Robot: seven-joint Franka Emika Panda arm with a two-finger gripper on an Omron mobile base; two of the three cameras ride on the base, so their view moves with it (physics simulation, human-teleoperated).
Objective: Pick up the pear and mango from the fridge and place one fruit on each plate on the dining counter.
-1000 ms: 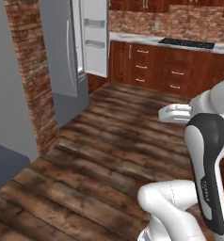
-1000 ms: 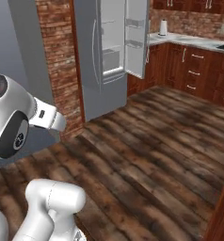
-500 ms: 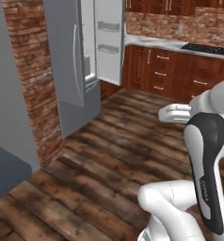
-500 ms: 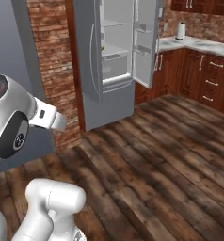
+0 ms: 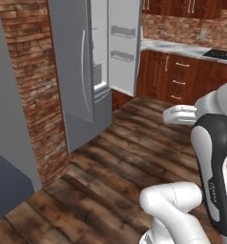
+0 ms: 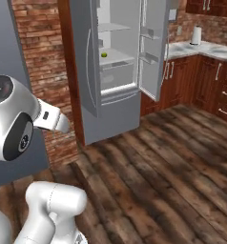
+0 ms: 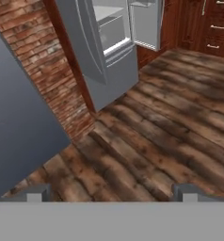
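Open grey fridge with the small green pear on a shelf; lower shelves are cut off by the door. Gripper fingertips spread wide, empty, over wood floor.

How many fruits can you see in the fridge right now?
1: the pear, a small yellow-green fruit on a glass shelf inside the open fridge, seen in the right base view. The mango may be hidden behind the partly open left door or deeper inside.
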